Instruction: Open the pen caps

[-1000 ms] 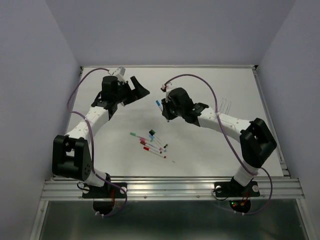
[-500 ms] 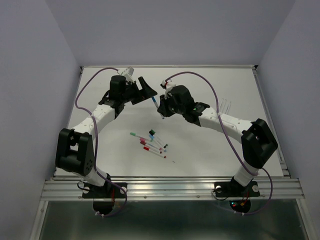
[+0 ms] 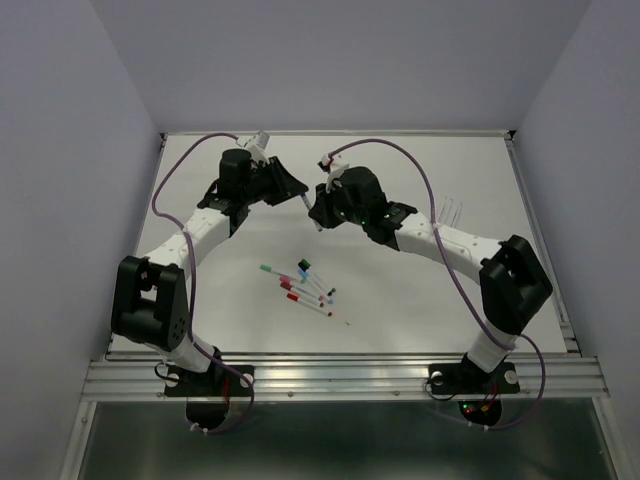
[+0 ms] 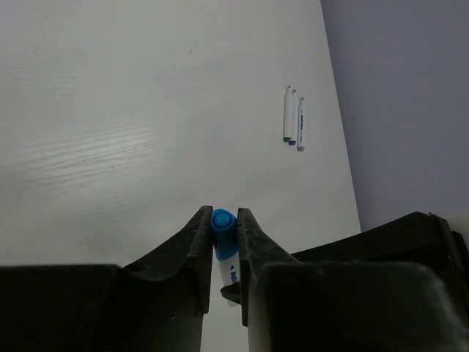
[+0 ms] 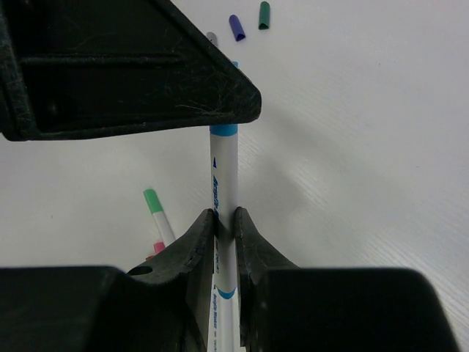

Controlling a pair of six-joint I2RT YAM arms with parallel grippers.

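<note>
A white pen [image 5: 223, 172] with blue print is held above the table, my right gripper [image 5: 225, 220] shut on its barrel. Its blue cap [image 4: 223, 233] sits between the fingers of my left gripper [image 4: 224, 220], which is shut on it. From overhead the left gripper [image 3: 293, 188] and the right gripper [image 3: 318, 206] meet tip to tip over the table's middle back, the pen [image 3: 306, 200] bridging them. Several more capped pens [image 3: 300, 285] lie in a loose cluster nearer the front. Among them is a green-capped pen [image 5: 157, 213].
Three white pen barrels [image 4: 293, 117] lie side by side near the table's right edge. Loose caps rest on the table: a purple cap [image 5: 237, 28], a green cap [image 5: 264, 15] and a grey one [image 5: 212, 37]. Purple cables arch over both arms.
My left gripper swung right to the pen held by the right gripper and went from wide open to shut on the blue cap. The right gripper shifted slightly left.
</note>
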